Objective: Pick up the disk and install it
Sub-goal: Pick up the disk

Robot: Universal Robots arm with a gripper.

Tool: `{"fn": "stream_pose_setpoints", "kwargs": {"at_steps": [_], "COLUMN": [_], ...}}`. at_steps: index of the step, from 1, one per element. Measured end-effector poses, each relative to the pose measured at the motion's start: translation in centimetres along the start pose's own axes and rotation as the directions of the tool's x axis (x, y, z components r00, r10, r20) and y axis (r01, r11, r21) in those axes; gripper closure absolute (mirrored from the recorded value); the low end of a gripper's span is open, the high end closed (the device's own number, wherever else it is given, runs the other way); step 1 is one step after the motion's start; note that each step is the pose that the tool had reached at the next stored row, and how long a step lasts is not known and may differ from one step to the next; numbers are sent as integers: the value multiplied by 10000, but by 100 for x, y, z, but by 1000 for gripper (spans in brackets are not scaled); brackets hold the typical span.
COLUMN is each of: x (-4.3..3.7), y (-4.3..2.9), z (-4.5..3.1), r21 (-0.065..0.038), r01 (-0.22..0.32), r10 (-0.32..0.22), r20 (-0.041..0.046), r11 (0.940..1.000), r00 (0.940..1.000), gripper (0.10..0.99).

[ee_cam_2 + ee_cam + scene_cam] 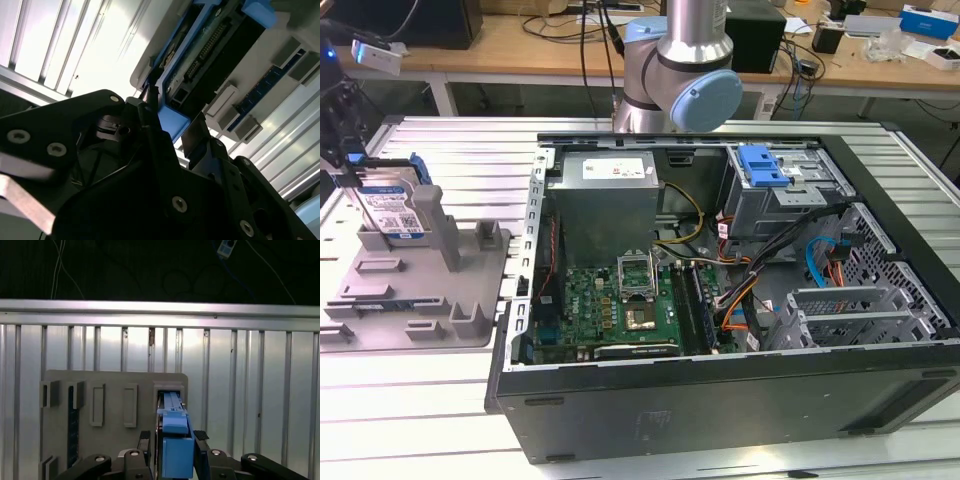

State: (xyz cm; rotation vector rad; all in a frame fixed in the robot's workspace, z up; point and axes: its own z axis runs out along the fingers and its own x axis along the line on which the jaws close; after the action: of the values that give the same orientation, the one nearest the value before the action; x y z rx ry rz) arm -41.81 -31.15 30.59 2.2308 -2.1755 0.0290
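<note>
Your gripper [172, 439] straddling the upright disk's [398, 212] blue-framed top edge, whether it clamps you cannot tell, disk standing in the grey fixture [430, 295] at the exterior view's left, well apart from the open computer case [720, 405].

The disk [392, 207] is silver with a white-and-blue label and a blue frame. Its holder [430, 290] is plain grey. The table [420, 400] is silver with long ribs. My gripper [172, 437] is black. The motherboard [610, 300] is green.
</note>
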Motion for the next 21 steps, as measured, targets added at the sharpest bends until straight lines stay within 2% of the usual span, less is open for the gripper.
{"fn": "stream_pose_setpoints", "kwargs": {"at_steps": [21], "x": [-1], "y": [-4], "z": [50], "r21": [-17], "r01": [-496], "r10": [496], "r20": [2], "r11": [9988], "r00": [9988], "gripper": [635]}}
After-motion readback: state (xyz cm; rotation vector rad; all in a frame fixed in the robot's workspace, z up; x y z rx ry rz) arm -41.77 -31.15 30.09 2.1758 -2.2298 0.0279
